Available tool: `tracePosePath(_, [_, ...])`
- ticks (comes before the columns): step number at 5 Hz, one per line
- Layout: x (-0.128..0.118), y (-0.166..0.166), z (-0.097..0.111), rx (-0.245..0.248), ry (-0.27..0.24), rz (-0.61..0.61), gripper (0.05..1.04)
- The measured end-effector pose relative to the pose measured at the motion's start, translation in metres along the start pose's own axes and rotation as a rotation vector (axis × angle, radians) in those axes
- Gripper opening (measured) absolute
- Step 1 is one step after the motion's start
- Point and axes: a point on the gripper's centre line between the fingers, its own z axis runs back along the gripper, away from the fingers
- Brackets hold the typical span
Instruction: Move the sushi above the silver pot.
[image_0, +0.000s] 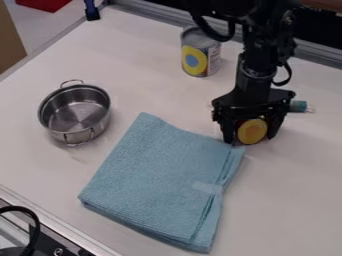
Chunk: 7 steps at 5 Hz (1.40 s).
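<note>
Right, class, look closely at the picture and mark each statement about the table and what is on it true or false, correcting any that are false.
1. The silver pot has two handles. True.
2. The sushi is inside the silver pot. False: the sushi is between the fingers of the gripper, away from the pot.
3. The blue cloth lies folded on the table. True.
4. The can is lying on its side. False: the can stands upright.
5. The can is farther from the camera than the cloth. True.
</note>
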Motion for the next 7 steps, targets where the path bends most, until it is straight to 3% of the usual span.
tracePosePath(1, [-0.001,0.001,-0.001,-0.003,-0.001,-0.002,0.801])
tracePosePath(3, [0.008,0.021,0.012,0.022,0.025,-0.025,0.801])
tracePosePath(4, [0.029,0.037,0.021,0.043,0.031,-0.013,0.801])
tracePosePath(5, [0.056,0.060,0.030,0.069,-0.001,0.021,0.801])
tracePosePath(7, [0.123,0.127,0.053,0.000,-0.027,0.140,0.801])
